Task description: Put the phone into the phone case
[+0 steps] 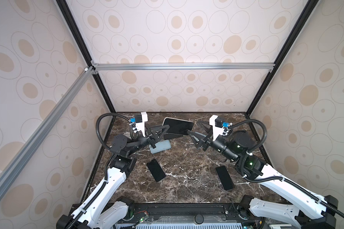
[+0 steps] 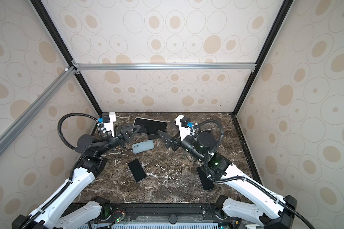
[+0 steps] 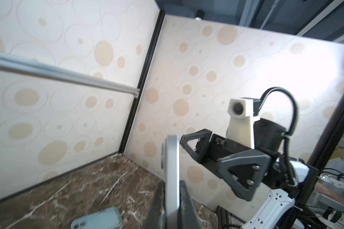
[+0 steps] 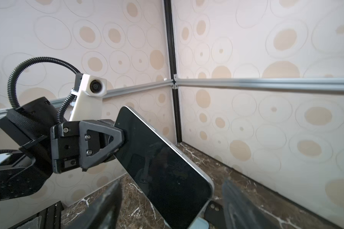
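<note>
A silver-edged phone with a black screen hangs above the back of the marble table. My left gripper is shut on its left end. In the left wrist view the phone stands edge-on between the pads. My right gripper is open, and the phone's other end lies between its fingers with a gap on each side. A black phone case lies on the table under the phone, mostly hidden.
A pale blue case or cased phone lies back-up in front of the left gripper. Two black phones lie screen-up nearer the front. Patterned walls close in the table on three sides.
</note>
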Robot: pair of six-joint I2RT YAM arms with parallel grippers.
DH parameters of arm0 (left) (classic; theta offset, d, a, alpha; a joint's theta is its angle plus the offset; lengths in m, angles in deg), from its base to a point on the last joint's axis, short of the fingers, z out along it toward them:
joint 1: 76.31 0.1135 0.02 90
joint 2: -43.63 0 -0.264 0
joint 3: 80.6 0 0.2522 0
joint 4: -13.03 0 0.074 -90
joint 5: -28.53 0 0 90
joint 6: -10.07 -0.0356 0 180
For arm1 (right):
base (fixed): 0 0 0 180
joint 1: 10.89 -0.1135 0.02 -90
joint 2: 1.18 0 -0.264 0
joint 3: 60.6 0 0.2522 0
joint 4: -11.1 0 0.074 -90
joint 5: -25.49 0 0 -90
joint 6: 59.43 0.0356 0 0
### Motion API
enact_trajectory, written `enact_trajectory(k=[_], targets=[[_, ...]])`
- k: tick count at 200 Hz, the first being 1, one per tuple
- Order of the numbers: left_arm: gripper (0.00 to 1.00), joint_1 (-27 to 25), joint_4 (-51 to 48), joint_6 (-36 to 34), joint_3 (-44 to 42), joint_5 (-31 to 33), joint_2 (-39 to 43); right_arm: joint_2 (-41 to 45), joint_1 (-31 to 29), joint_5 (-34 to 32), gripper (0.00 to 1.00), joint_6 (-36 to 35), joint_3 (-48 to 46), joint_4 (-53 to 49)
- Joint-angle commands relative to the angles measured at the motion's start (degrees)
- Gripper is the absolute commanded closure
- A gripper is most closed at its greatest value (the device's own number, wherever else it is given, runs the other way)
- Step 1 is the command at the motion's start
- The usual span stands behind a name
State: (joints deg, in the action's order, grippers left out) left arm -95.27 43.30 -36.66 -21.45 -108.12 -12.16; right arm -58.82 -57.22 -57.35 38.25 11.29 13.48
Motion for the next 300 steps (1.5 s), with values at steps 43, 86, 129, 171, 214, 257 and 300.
enact_trajectory(k=[43, 86, 129, 171, 214, 257, 300], targets=[[1.0, 0.1, 45.4, 25.4, 5.2, -2.0, -7.7, -1.8, 1.0, 21.5, 0.43, 4.7, 10.2, 5.7], [1.0, 0.1, 51.5, 28.6, 4.5, -2.3, -8.2, -4.0, 1.0, 22.9, 0.45, 5.1, 12.3, 7.3], [1.0, 0.1, 46.3, 23.0, 3.2, -2.3, -5.2, -1.2, 1.0, 20.1, 0.44, 5.2, 7.9, 8.5], [1.0, 0.1, 47.7, 22.6, 1.0, -2.4, -4.7, 0.8, 1.0, 17.3, 0.42, 5.2, 5.9, 6.3], [1.0, 0.1, 48.4, 22.9, -1.8, -1.9, -3.2, -2.6, 1.0, 22.2, 0.42, 7.1, 8.9, 3.9], [1.0, 0.1, 47.1, 22.3, -2.5, -2.0, -2.7, -9.4, 1.0, 35.8, 0.69, 11.3, 14.8, 6.2], [1.0, 0.1, 46.9, 21.5, -3.0, -1.6, -2.7, -12.4, 1.0, 40.4, 1.0, 11.0, 17.8, 7.9]])
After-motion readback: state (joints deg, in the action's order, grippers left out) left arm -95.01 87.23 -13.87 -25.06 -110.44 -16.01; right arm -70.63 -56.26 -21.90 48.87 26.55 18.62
